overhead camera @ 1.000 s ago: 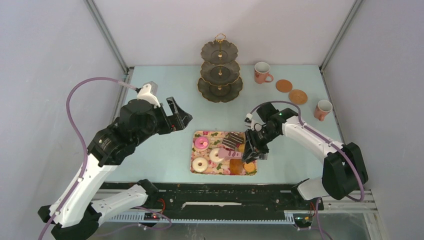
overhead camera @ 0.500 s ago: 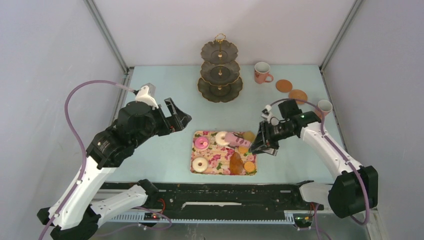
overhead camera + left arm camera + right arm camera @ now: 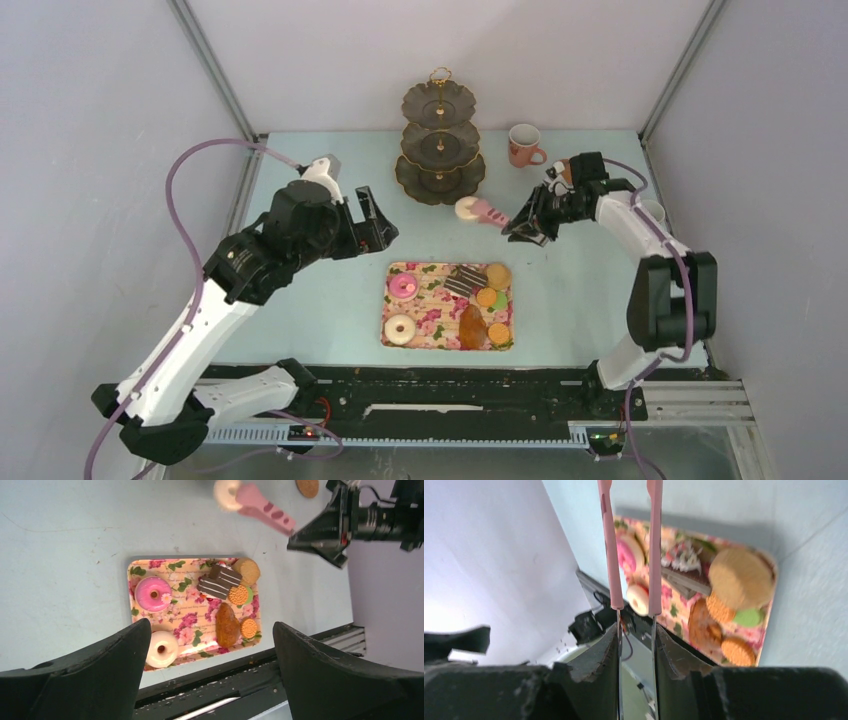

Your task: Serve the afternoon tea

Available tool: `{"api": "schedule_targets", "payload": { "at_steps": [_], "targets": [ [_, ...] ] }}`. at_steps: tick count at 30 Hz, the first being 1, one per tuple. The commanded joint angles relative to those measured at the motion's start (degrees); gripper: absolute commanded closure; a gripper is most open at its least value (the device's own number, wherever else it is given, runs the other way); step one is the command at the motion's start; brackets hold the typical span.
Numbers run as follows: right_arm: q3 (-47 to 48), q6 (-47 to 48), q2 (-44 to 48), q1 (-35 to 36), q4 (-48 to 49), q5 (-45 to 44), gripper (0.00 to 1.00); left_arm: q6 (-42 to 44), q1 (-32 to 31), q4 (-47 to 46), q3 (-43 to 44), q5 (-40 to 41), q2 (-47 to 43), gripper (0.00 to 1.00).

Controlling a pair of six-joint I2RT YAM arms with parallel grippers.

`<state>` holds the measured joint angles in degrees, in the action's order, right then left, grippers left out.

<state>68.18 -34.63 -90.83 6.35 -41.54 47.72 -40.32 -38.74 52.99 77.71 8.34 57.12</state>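
My right gripper is shut on the pink-handled tongs. The tongs pinch a white donut in the air, just in front of the lowest tier of the dark three-tier stand. On the floral tray lie a pink donut, a second white donut, a striped chocolate slice, macarons and a croissant. My left gripper hangs open above and left of the tray, holding nothing.
A pink mug stands at the back right, and a second mug is partly hidden behind my right arm. One cork coaster shows in the left wrist view. Grey walls enclose the table on three sides.
My right gripper has lifted the tongs with a white donut off the tray and carried it back toward the stand. My left arm has shifted slightly to the right and further back.
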Motion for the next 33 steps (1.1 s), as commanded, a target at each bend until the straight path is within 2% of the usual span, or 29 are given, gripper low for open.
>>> {"api": "schedule_targets", "payload": {
  "at_steps": [1, 5, 15, 33],
  "targets": [
    [8.61, -4.36, -7.72, -1.48, 6.15, -1.95, 1.0, 5.5, 0.74, 2.56, 4.55, 0.86, 1.44, 0.02],
    [17.75, -4.92, -14.76, -1.63, 4.16, -3.37, 1.0, 8.09, 2.09, 4.11, 5.52, 1.44, 2.09, 0.02],
    [33.72, -7.38, -26.33, -1.54, 1.88, -3.76, 1.0, 10.98, 7.25, 4.5, 5.07, -1.86, 3.29, 0.02],
    [52.17, -11.44, -42.62, 1.11, 5.19, -5.17, 1.0, 14.35, 13.87, 4.82, 2.91, -5.79, 3.16, 0.02]
  ]
}}
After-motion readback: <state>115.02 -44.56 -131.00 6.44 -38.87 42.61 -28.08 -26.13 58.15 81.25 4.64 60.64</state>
